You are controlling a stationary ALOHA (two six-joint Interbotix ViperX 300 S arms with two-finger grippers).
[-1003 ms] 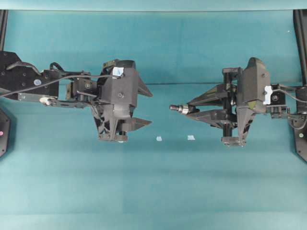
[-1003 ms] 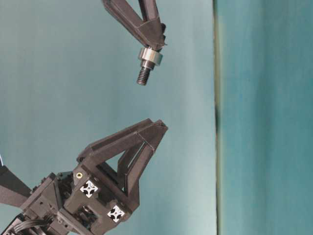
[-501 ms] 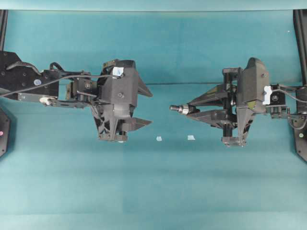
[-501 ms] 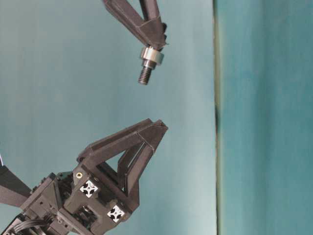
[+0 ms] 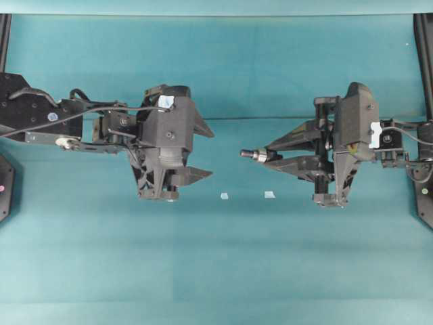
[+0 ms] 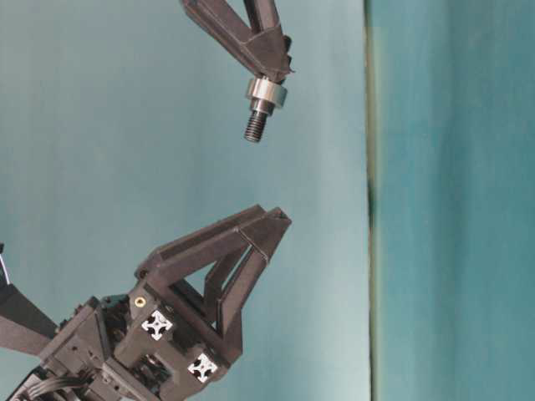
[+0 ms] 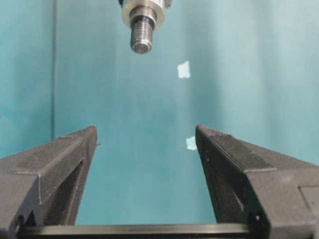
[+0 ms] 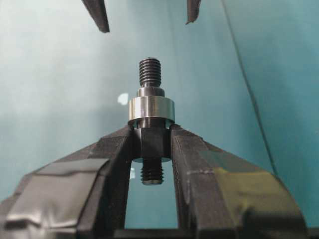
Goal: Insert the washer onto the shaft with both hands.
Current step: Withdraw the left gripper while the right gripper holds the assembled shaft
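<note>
My right gripper (image 5: 270, 155) is shut on the middle of the dark grey shaft (image 5: 247, 154), held level above the table and pointing at my left gripper. The silvery washer (image 5: 260, 156) sits on the shaft just past the fingertips, with the threaded end sticking out beyond it. The right wrist view shows the washer (image 8: 151, 110) seated above the fingers, round the shaft (image 8: 150, 72). My left gripper (image 5: 208, 153) is open and empty, a short gap from the shaft tip. In the left wrist view the shaft (image 7: 141, 37) and washer (image 7: 144, 7) hang ahead of the open gripper (image 7: 145, 130).
Two tiny pale square scraps (image 5: 224, 196) (image 5: 269, 194) lie on the teal table below the gap between the grippers. Black arm mounts stand at the far left and right edges. A fold line runs across the cloth behind the grippers.
The right gripper, with the shaft and washer in it, has stayed in place. The left gripper has stayed open and has barely shifted.
</note>
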